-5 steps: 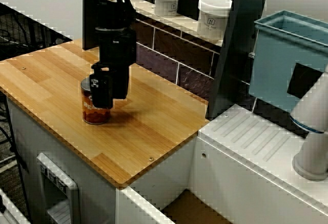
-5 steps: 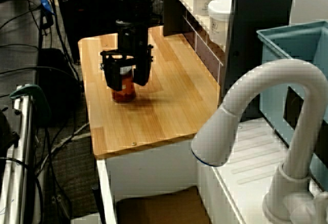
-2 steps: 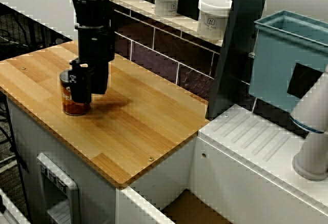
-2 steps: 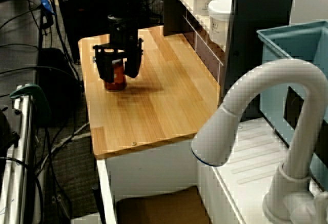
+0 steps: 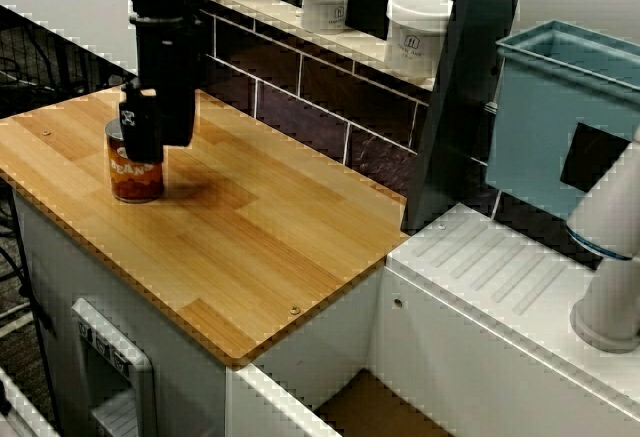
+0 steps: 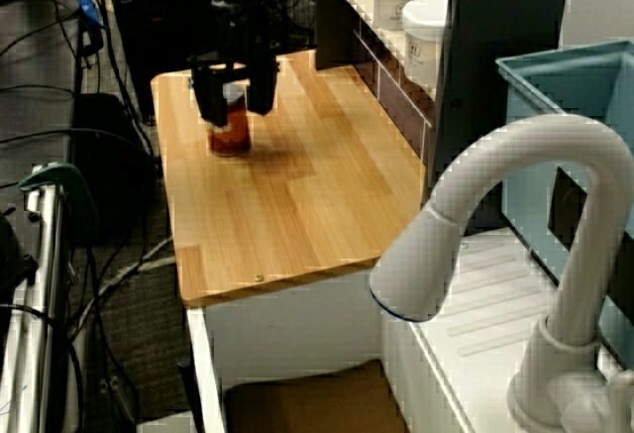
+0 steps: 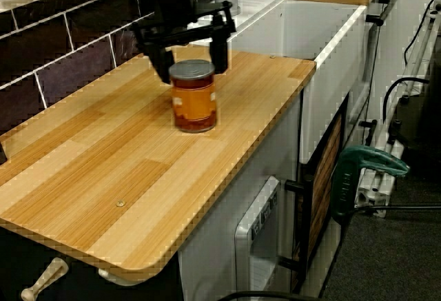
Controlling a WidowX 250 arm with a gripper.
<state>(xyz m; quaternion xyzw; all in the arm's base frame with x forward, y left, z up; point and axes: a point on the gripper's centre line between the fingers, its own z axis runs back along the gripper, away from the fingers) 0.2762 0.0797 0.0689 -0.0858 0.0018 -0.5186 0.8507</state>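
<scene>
An orange-labelled tin can (image 5: 135, 172) (image 6: 230, 136) (image 7: 193, 101) stands upright on the wooden counter (image 5: 260, 247), near its far left end. My black gripper (image 5: 158, 142) (image 6: 234, 108) (image 7: 191, 70) hangs straight above it. In the low side view along the counter, one finger (image 7: 162, 60) is on each side of the can's top rim. The fingers reach only a little way down the can, and the jaws look open. The can's base rests on the wood.
White lidded jars (image 5: 326, 0) (image 5: 417, 25) stand on the shelf behind the counter. A blue bin (image 5: 560, 107) and a white faucet (image 6: 515, 205) are at the right, over the white sink drainboard (image 5: 500, 277). The counter's front edge drops to the floor.
The gripper carried the can left along the counter toward the far end. Its fingers now sit higher on the can than before, around the top rim.
</scene>
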